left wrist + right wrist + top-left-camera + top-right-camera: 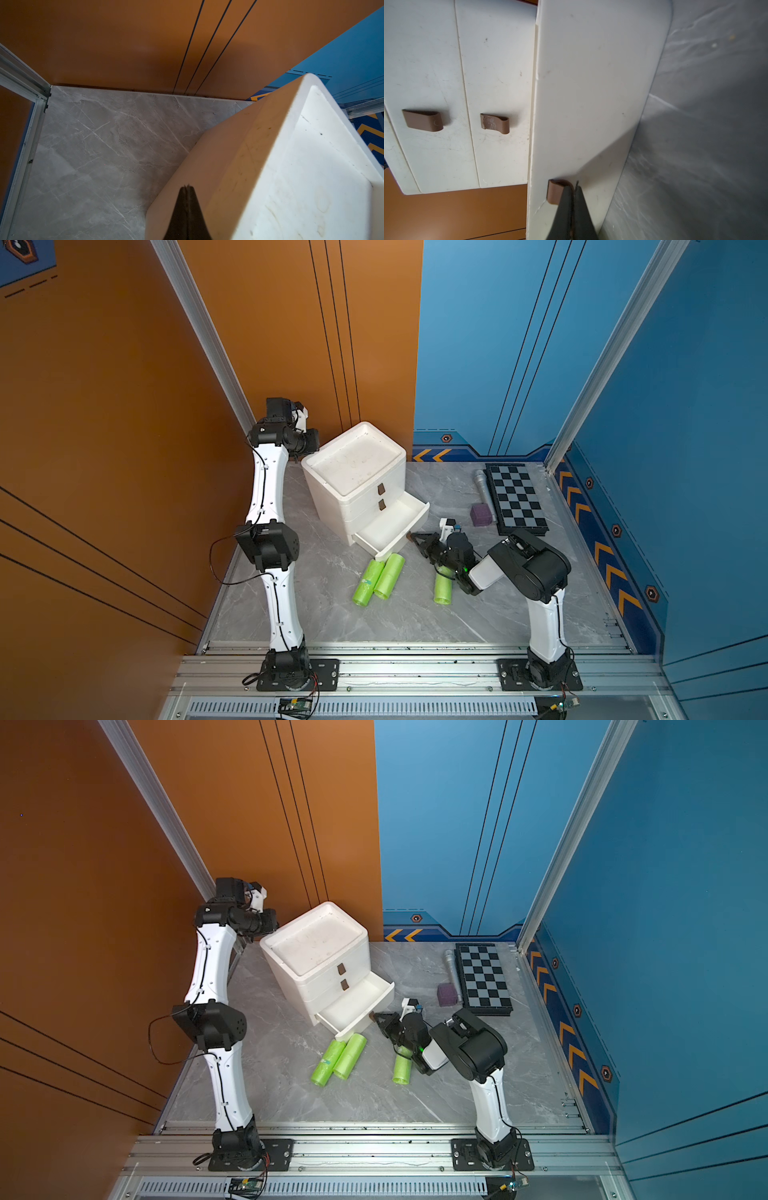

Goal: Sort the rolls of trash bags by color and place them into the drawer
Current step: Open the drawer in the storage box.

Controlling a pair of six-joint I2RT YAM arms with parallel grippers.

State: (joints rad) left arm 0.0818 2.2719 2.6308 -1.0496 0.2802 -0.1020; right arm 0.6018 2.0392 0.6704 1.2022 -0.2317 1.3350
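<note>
Right jaws sit low at the front of the bottom drawer (pixel 386 529), nearly together with only a slit between them, tips against the brown handle (pixel 555 192). From the wrist view I can't tell whether they're pinching that tab or only touching it. That explains the flat, low reach of the right arm (pixel 453 556), since the tab is the one thing to pull on. The drawer stands well out of the chest (pixel 353 460), bare inside, and looks ready for loading to me. Left jaws are pressed together on nothing, hovering at the chest's rear corner near the orange wall. I'd say that keeps them clear of the work.

On to the rolls: three in sight, all lime green, lying on the surface (pixel 316 614). The labelled roll (pixel 368 583), with a small teal mark, lies touching its neighbour (pixel 389 576), side by side, their far ends right at the drawer's front corner. The third roll (pixel 443 587) lies apart from them, its far end hidden under the right arm. All three are plump cylinders of glossy, crinkled film. I see no other colour, and the two upper drawers are closed.
</note>
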